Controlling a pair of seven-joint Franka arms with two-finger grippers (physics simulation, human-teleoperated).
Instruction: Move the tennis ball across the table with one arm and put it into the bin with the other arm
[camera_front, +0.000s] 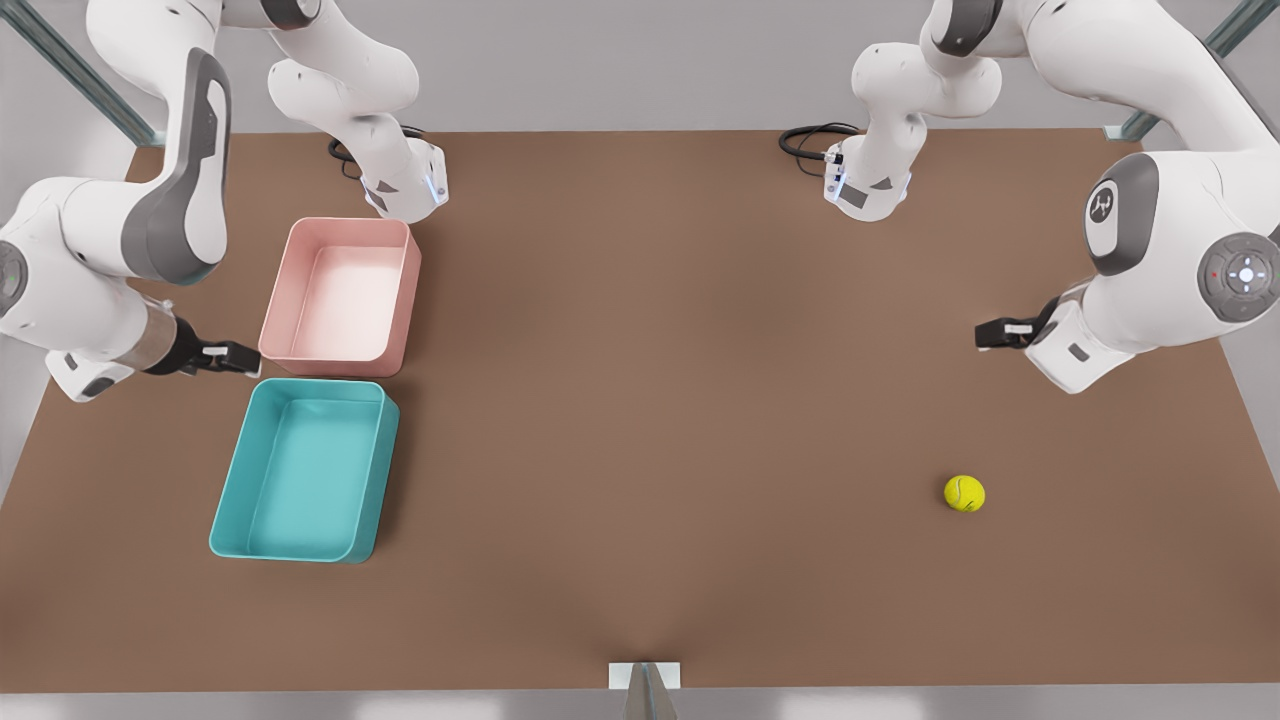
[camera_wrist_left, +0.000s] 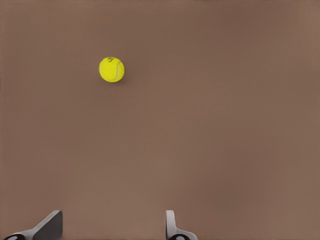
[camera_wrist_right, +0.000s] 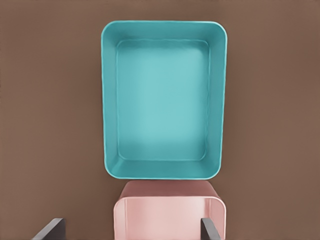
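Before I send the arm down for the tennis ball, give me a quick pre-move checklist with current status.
1. Tennis ball free on the table, nothing touching it: ok.
2. Left gripper, on the front view's right, is the arm nearer the ball, fingers apart: ok.
3. Left gripper lined up over the ball: not ok; it hangs off to one side of it.
4. Teal bin with nothing in it: ok.
5. Right gripper waits open by the bins, beside the pink tray: ok.
6. Bare table between ball and bin: ok.
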